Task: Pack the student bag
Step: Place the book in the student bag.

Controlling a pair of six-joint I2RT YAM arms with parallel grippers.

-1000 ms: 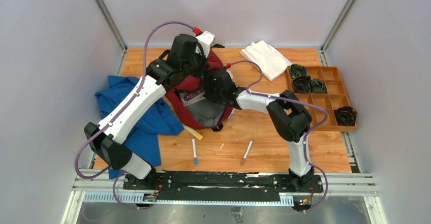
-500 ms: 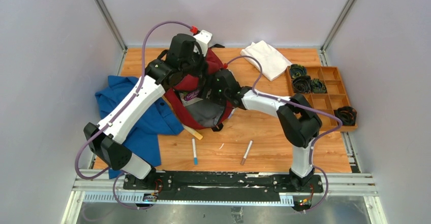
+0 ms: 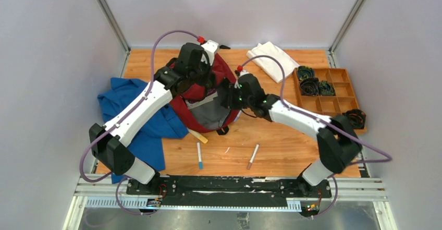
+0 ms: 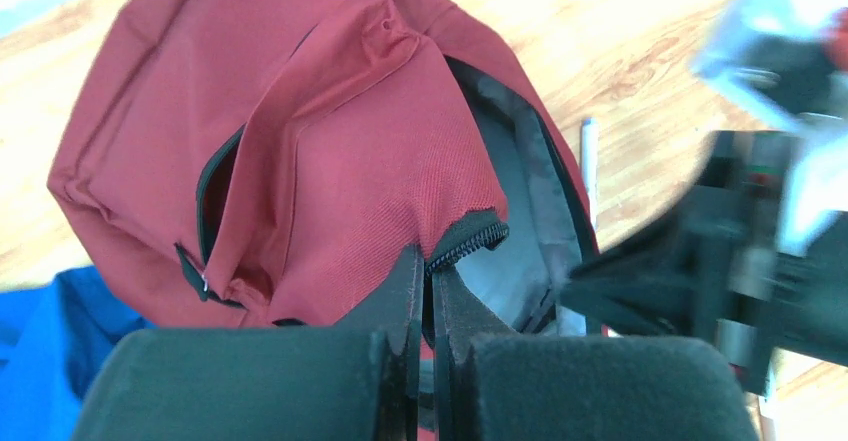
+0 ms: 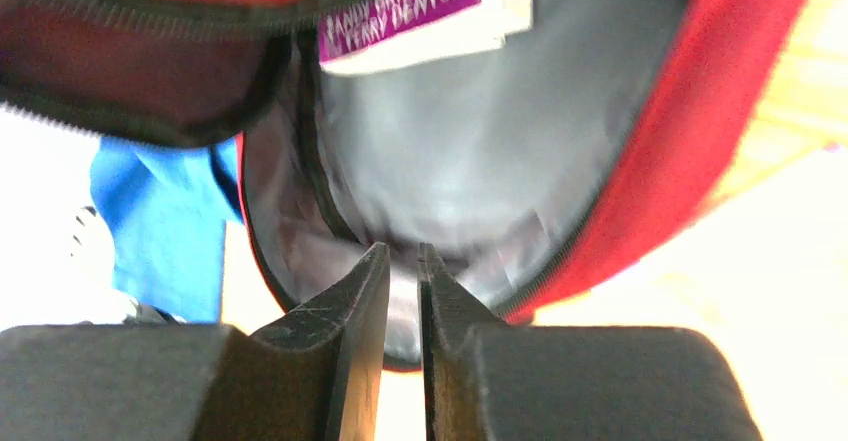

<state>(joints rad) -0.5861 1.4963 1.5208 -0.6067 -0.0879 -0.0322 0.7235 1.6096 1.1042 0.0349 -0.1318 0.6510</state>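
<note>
The student bag [image 3: 223, 69], dark red with a grey lining [image 3: 209, 116], lies in the middle of the table with its mouth held wide. My left gripper [image 4: 428, 261] is shut on the zipper edge of the upper flap [image 4: 470, 233] and holds it up. In the right wrist view my right gripper [image 5: 403, 256] hangs just in front of the mouth. Only a narrow gap remains between its fingers, with nothing in it. A book with a purple label [image 5: 405, 6] lies inside against the lining [image 5: 480, 151]. From above, the right gripper [image 3: 225, 95] sits at the bag's right rim.
A blue garment [image 3: 138, 118] lies left of the bag, a white folded cloth [image 3: 273, 60] at the back. An orange divided tray [image 3: 339, 105] with dark coils stands at the right. Two pens [image 3: 199, 155] [image 3: 253, 156] and a wooden stick [image 3: 197, 135] lie near the front.
My right gripper has drawn back to the right out of the bag's mouth and its fingers have come nearly together. The left gripper still grips the flap, shifted slightly.
</note>
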